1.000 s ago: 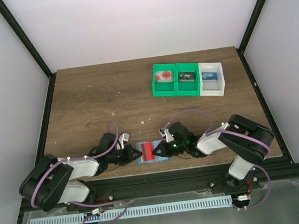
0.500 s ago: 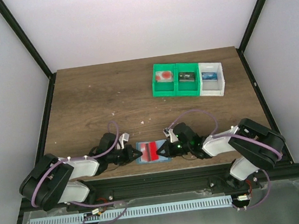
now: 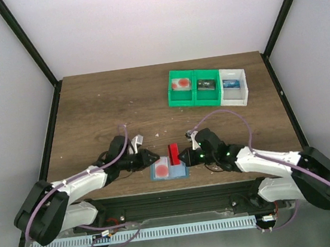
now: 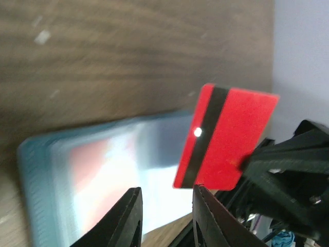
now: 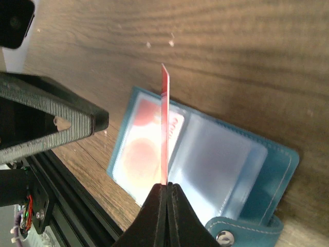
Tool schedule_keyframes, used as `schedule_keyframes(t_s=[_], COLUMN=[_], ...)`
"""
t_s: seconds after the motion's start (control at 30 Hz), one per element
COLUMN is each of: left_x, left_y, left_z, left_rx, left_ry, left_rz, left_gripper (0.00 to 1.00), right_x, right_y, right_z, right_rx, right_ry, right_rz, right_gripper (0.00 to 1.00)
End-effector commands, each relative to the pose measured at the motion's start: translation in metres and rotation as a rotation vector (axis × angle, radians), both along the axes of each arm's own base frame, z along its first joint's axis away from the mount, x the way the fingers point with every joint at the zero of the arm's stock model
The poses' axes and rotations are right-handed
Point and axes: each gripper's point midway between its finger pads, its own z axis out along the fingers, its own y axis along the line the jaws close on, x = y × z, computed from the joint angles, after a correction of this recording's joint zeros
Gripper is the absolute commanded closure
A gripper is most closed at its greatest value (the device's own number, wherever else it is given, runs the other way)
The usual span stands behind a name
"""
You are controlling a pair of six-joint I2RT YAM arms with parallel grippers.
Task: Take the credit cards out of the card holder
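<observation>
on the wood table (image 3: 103, 107), right tool (image 3: 183, 157) pinches red card (image 3: 173, 153) above card holder (image 3: 182, 173); left tool (image 3: 153, 157) narrowly parted.

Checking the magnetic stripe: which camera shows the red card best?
Left wrist: the red card faces it broadside, black stripe clear. Right wrist sees only its thin edge; top external shows it small and upright.

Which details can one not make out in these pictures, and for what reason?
1. Pocketed card in the card holder: print unreadable, blurred in left wrist view, glared in right wrist view.
2. Red card face: edge-on in right wrist view, clamped by the right pincer.
3. Items in the bins: too small in top view.
</observation>
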Motion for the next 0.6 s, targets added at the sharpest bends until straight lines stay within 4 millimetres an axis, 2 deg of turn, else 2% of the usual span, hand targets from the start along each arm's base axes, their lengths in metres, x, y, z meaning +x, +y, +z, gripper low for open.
schedule_keyframes(t_s=[0.0,0.13,0.27,0.43,0.57], left_x=[0.023,0.031,0.035,0.034,0.030], left_y=[-0.011,-0.019,-0.020,-0.013,-0.011], left_z=[0.043,0.076,0.113,0.163,0.192], left_rx=[0.016,-0.014,-0.082,-0.250,-0.332], left_ry=[-0.080,-0.083,-0.069,-0.061,-0.068], left_rz=[-0.015,-0.017,0.013,0.040,0.036], left_gripper=[0.69,0.65,0.44,0.28,0.24], right_x=[0.024,0.051,0.058,0.042,0.040], right_y=[-0.011,-0.011,-0.009,-0.002,0.002], right_z=[0.035,0.087,0.123,0.154,0.159], right_rx=[-0.057,-0.076,-0.068,-0.193,-0.278], right_ry=[-0.203,-0.471,-0.741,-1.129,-1.258], right_rz=[-0.030,-0.034,0.013,0.139,0.187], right_gripper=[1.00,0.99,1.00,0.99,1.00])
